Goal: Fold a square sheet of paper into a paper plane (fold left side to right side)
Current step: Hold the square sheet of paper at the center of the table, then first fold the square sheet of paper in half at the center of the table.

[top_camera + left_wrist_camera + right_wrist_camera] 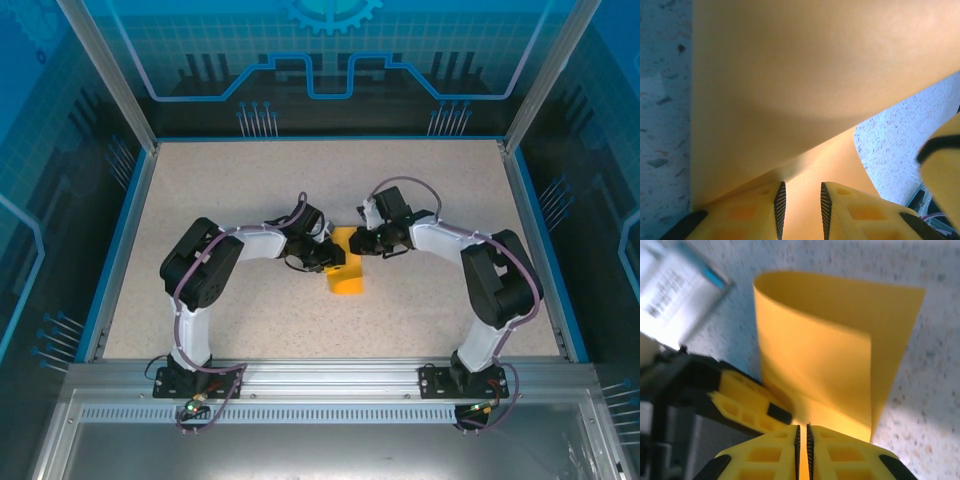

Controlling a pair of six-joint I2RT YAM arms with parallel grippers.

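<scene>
"Paper first: where does it lie?"

"The square sheet of paper rests on the table near its middle, between the two arms. The left gripper is at the sheet's ten o'clock and the right gripper at its one o'clock, both right against it."

"And the jaws?"

"In its own wrist view, the right gripper has its pads almost pressed together, and the sheet runs down into that slit. It looks pinched there. The left gripper shows a plain gap between its pads with orange paper running through it. The view does not show whether it grips."

"How far along is the fold?"

"Early, by the look of it. One side arches over the other in a loose curl, with a rounded bend towards eleven o'clock in the right wrist view. No sharp crease shows. The side-to-side fold seems half made: the flap needs laying flat, edges matched, and the bend pressed down. No pointed tip or wing fold shows, so all the plane's shaping seems left to do."
</scene>
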